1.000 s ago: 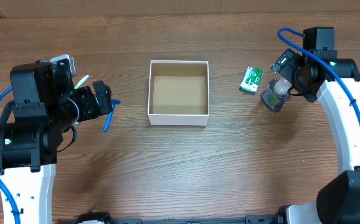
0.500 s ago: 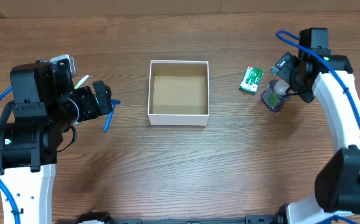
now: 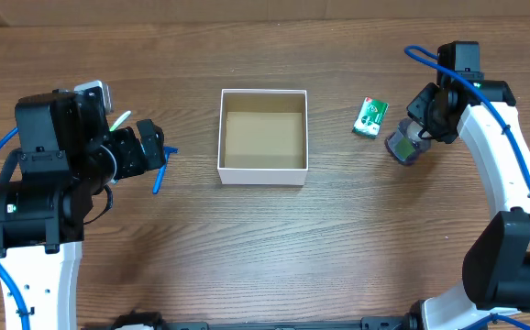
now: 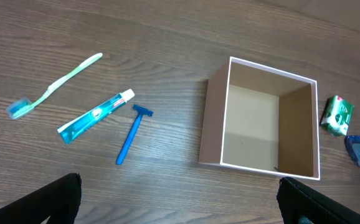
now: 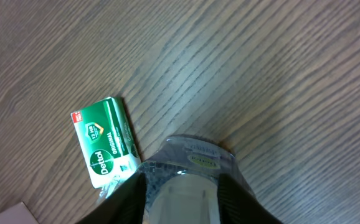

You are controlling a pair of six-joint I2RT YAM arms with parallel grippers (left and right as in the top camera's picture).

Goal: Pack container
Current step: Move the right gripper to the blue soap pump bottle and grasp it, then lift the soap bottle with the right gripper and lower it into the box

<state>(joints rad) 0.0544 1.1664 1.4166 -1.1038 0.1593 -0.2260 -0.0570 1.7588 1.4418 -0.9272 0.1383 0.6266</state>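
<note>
The container, a low-walled white square box with a brown inside, stands empty at the table's middle and shows in the left wrist view. Right of it lies a green soap packet, and beside that a small clear bluish bottle. My right gripper is down over the bottle's white-capped end. In the right wrist view its fingers press both sides of the bottle. My left gripper hangs open above a toothbrush, a toothpaste tube and a razor, left of the container.
A pale green toothbrush, a toothpaste tube and a blue razor lie left of the container. The soap packet almost touches the bottle's left side. The table's far edge runs along the top.
My right gripper has closed from wide open onto the bottle and now covers its white cap. The left arm has not moved.
</note>
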